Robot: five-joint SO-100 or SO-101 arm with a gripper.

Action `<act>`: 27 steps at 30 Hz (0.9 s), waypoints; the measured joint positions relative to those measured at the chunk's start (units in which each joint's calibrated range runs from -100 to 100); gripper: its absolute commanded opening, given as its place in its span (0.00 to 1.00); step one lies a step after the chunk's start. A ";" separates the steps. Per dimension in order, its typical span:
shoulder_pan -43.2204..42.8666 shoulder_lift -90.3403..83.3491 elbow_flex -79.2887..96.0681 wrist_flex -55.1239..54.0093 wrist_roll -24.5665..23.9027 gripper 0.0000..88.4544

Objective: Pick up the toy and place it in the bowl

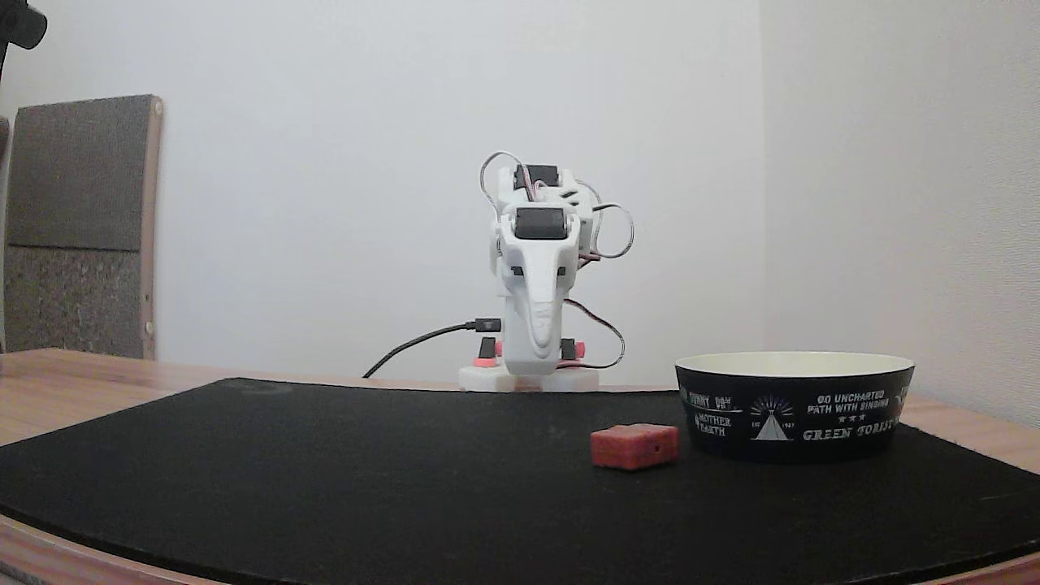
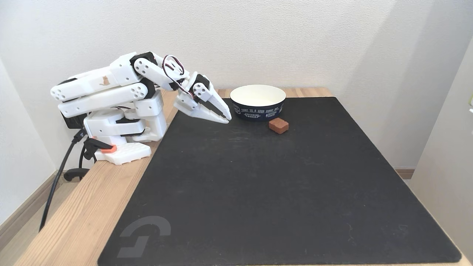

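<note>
Red toy beside bowl, gripper closed, bowl lettering partly unreadable

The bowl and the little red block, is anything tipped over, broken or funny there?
Nothing stands out. The bowl stands upright on the black mat, the red block lies flat just beside it, and the pincer rests shut, holding nothing.
</note>
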 measured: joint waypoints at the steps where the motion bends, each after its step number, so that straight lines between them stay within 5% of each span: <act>1: 0.00 0.00 0.00 0.00 0.00 0.03; 23: -0.42 -1.17 0.09 0.34 0.00 0.04; 27: -0.42 -1.17 0.09 0.34 0.00 0.19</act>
